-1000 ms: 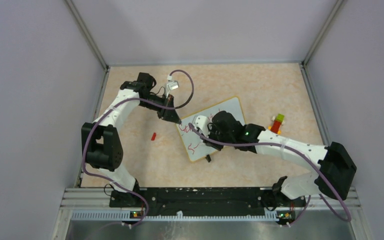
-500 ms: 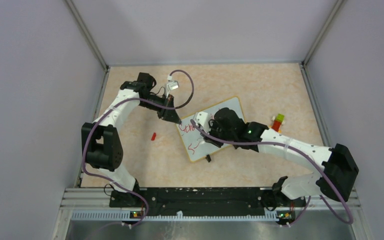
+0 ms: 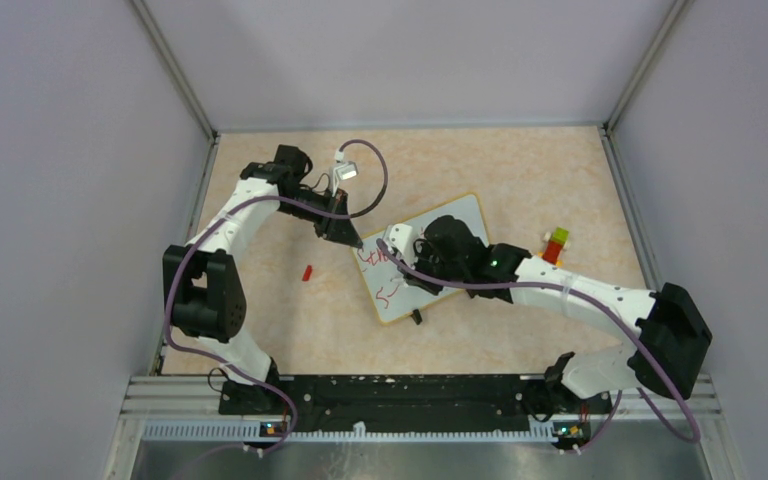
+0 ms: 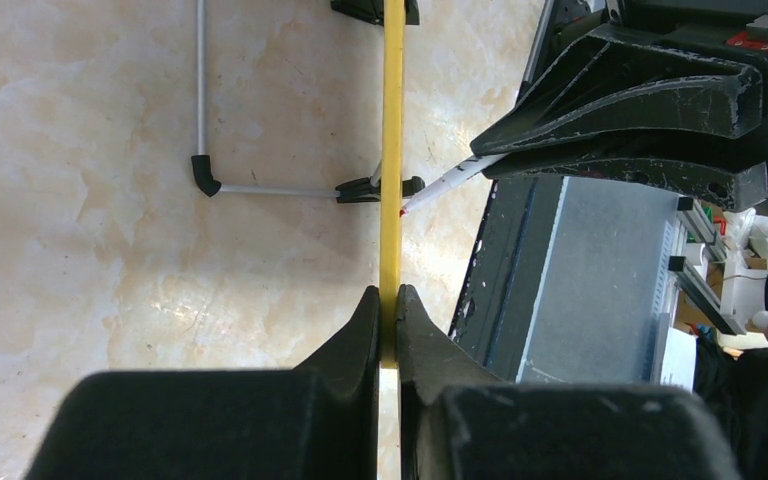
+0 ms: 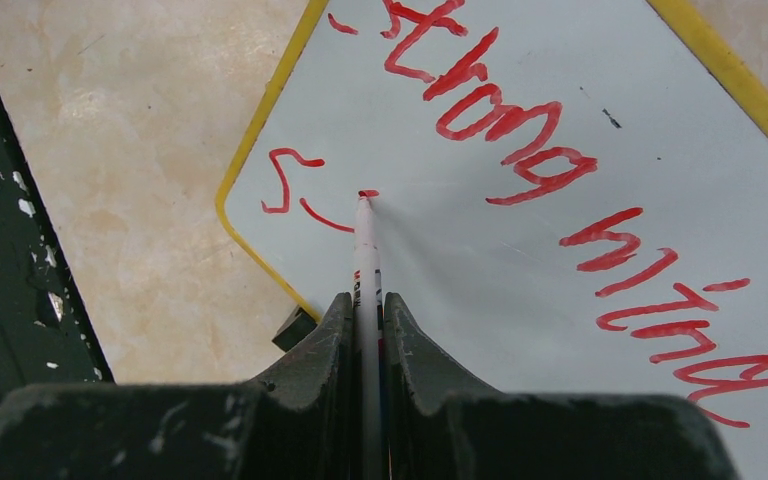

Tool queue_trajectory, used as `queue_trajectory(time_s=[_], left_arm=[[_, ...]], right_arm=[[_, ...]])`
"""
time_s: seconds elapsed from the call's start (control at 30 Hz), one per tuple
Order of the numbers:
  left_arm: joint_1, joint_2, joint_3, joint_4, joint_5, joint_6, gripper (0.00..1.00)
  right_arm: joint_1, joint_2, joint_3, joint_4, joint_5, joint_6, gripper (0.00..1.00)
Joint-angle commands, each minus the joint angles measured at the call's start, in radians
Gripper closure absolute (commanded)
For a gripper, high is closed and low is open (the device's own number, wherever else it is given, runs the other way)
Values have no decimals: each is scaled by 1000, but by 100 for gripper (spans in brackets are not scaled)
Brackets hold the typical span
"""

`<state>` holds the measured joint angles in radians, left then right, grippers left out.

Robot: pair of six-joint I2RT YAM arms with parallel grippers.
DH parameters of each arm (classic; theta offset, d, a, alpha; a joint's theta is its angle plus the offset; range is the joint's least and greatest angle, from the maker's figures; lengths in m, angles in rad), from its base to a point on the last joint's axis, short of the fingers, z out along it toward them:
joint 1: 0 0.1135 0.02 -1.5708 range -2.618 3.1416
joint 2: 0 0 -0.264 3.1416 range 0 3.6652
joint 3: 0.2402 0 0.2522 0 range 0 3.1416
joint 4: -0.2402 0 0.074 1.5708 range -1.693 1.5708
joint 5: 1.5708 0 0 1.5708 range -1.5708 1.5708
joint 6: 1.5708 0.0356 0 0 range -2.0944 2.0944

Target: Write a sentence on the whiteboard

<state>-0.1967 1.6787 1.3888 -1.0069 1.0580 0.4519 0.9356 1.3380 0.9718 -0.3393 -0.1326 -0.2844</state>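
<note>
The whiteboard (image 3: 466, 216) lies tilted on the table, white with a yellow rim (image 4: 392, 150). My left gripper (image 3: 357, 243) (image 4: 388, 300) is shut on that rim at the board's far-left corner. My right gripper (image 3: 401, 262) (image 5: 365, 305) is shut on a white marker (image 5: 365, 250), whose red tip touches the board. The sentence (image 5: 520, 150) reads "Strong mind" in red on the first line. The second line has an "S" (image 5: 285, 182) and a fresh stroke by the tip. In the top view the right arm hides much of the board.
A small red marker cap (image 3: 307, 271) lies on the table left of the board. Stacked coloured blocks (image 3: 556, 245) stand to its right. A black clip foot (image 5: 295, 327) sits on the board's near edge. Grey walls enclose the table on three sides.
My right gripper has shifted a little to the left over the board with the marker. The left gripper has kept its hold on the rim without moving.
</note>
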Motion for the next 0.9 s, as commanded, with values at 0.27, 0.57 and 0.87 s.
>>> queue_trajectory(time_s=[0.27,0.57,0.87], left_arm=[[-3,9,20,4,11,14,100],[-3,9,21,2,10,13,100],[-3,7,20,2,11,11,100]], right_arm=[[27,6,-56,-9,1,-5,100],[37,-14,-49,-34,27,-10,100],[20,-69,15,-83,45,-25,100]])
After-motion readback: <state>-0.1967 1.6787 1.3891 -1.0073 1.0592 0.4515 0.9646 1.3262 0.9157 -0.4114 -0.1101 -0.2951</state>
